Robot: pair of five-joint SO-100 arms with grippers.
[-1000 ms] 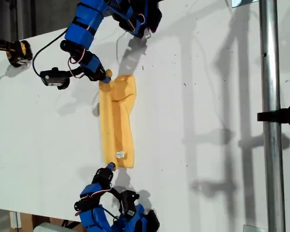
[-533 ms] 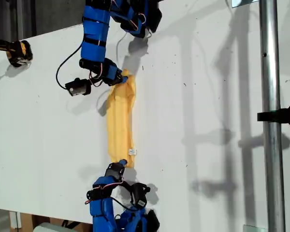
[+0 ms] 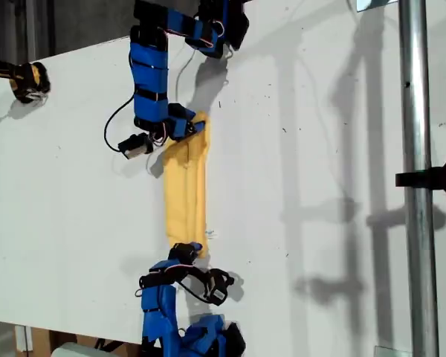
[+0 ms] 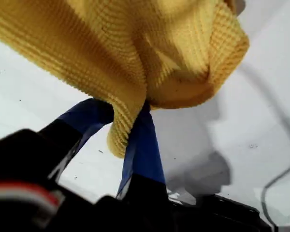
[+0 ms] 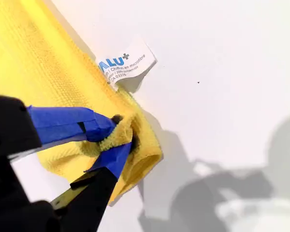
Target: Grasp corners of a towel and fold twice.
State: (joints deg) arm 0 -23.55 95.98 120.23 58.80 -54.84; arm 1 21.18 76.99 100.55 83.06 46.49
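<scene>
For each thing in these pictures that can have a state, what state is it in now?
towel: bunched into a narrow strip, stretched between the two grippers over the table.
white tag: showing, beside my second gripper.
my first gripper: shut on the towel's end.
my second gripper: shut on the towel's tag end.
table: white, bare around the towel.

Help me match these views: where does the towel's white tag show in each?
Exterior view: white tag beside the towel near the lower arm.
First wrist view: not in it.
Second wrist view: tag just beyond my second gripper.
Shared landmark: the yellow towel.
</scene>
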